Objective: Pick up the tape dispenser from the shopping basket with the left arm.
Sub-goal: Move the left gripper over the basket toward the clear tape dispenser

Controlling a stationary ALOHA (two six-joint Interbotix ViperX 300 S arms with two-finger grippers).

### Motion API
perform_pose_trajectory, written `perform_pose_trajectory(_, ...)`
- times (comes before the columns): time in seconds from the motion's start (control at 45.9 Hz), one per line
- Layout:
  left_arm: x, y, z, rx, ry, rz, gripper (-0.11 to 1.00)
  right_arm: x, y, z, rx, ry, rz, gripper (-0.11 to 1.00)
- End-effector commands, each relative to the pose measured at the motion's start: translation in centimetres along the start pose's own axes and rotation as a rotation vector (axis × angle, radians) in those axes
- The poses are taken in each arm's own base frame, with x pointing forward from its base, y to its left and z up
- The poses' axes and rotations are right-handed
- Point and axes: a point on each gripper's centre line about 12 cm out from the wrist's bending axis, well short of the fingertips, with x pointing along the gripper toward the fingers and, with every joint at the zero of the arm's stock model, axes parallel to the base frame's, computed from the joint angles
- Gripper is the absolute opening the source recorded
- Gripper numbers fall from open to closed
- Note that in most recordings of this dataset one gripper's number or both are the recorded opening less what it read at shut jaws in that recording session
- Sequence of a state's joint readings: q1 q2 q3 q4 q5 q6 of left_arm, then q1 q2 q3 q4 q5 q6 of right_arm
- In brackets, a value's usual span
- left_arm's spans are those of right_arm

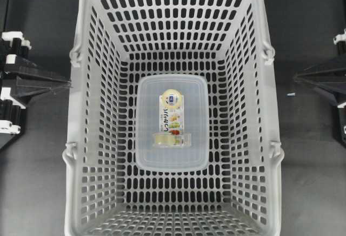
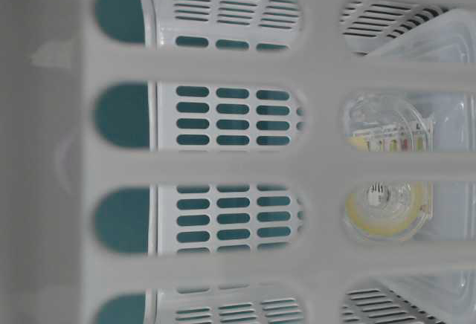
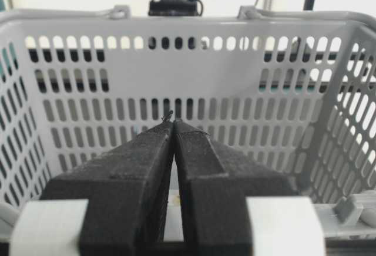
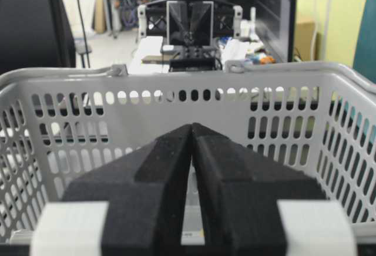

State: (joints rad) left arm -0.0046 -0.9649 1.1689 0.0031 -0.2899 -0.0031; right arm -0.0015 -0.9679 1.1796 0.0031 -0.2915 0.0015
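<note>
At nine o'clock in the overhead view, the left arm's gripper point(image 1: 66, 84) sits outside the shopping basket point(image 1: 86, 8), its pointed tip level with the basket's outer wall and aimed toward the middle. The left wrist view shows its fingers point(image 3: 141, 168) pressed together with nothing between them. This looks like a resting pose before any reach, so the pick is not yet begun.

At the centre of the basket floor lies a translucent plastic tray point(image 1: 146, 155), and the tape dispenser point(image 1: 172, 118) rests on top of it, long axis running twelve to six, roll end at twelve, clear dispenser end at six. Being raised on the tray and well apart from the walls, it seems open to a grasp from above. Its card carries a small blue mark near the roll and a column of dark characters too small to read.

At three o'clock, the right gripper point(image 1: 297, 78) mirrors the left, outside the rim, fingers point(image 4: 170, 168) likewise closed on nothing.
</note>
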Motion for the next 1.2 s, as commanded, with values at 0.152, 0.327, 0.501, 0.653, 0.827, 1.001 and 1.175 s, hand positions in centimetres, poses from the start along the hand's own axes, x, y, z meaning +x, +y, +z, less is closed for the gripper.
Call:
perform_pose_trajectory(0.152,1.4,-0.3,2.9,-0.020,0.025,-0.017,0.01,0.2,0.1,0.7,0.022,-0.012,0.005,-0.01)
perform_pose_trajectory(0.327,4.2,-0.8,4.6,-0.021,0.190,-0.030,0.01,0.2,0.0,0.5,0.023,0.002,0.001,-0.01)
perform_pose_trajectory(0.501,7.9,-1.4,5.2,-0.012,0.411,-0.040,0.01,0.2,0.0,0.0,0.023,0.046,0.001,0.00)
perform_pose_trajectory(0.653,11.2,-1.8,5.3,-0.009,0.538,-0.041,0.01,0.1,0.1,-0.1,0.022,0.058,0.003,0.17)
perform_pose_trajectory(0.827,14.2,-2.2,4.3,-0.010,0.653,-0.038,0.02,0.1,0.1,-0.1,0.017,0.060,0.004,0.64)
perform_pose_trajectory(1.001,16.7,-2.3,3.4,-0.014,0.776,-0.027,0.37,0.1,0.1,-0.3,0.020,0.084,0.006,0.76)
perform_pose_trajectory(1.175,18.8,-3.5,0.8,0.008,0.919,-0.045,0.85,-0.1,0.1,-0.3,0.020,0.083,0.006,0.75)
